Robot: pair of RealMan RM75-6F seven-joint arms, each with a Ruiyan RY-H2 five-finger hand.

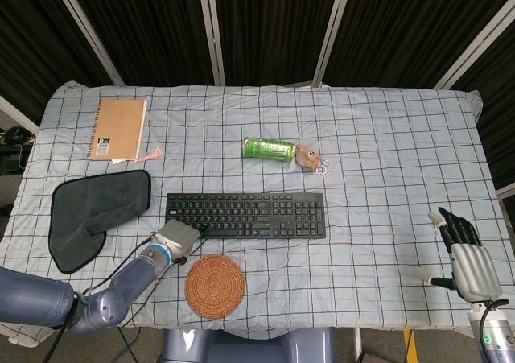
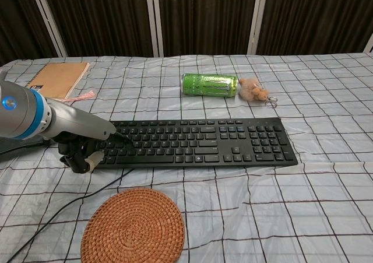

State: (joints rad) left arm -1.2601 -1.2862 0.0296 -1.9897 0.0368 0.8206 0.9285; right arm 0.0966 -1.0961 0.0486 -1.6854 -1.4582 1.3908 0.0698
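Dark curtains behind, and a checked cloth [image 1: 386, 154] over the whole table. We've got our left hand [image 1: 175, 239] down at the near left corner of the keyboard [image 1: 245, 215], fingers curled in under the palm. From the chest camera the left hand [image 2: 81, 152] looks like it's touching or hooking that corner, but we honestly can't tell whether it actually has a hold or is just resting against it. The keyboard itself lies flat in the middle of the table, long side facing us, with its cable [image 2: 70, 207] trailing off the near left end toward the table edge.

Our right hand [image 1: 468, 258] is way off at the near right corner, fingers spread, holding nothing — well apart from everything.

Our read: we're at the contact stage on the keyboard, lining up to grab or push its left end. The next move would call for a firm hold on that corner without mashing keys, and for watching the cable — it runs right beside the round woven mat [image 1: 214, 286] just in front.

Other stuff around: a green can [image 1: 269, 148] on its side behind the keyboard, a small fuzzy toy [image 1: 306, 155] just beside it, a dark cloth [image 1: 92, 214] to the left, and a notebook [image 1: 117, 128] in the far left corner.
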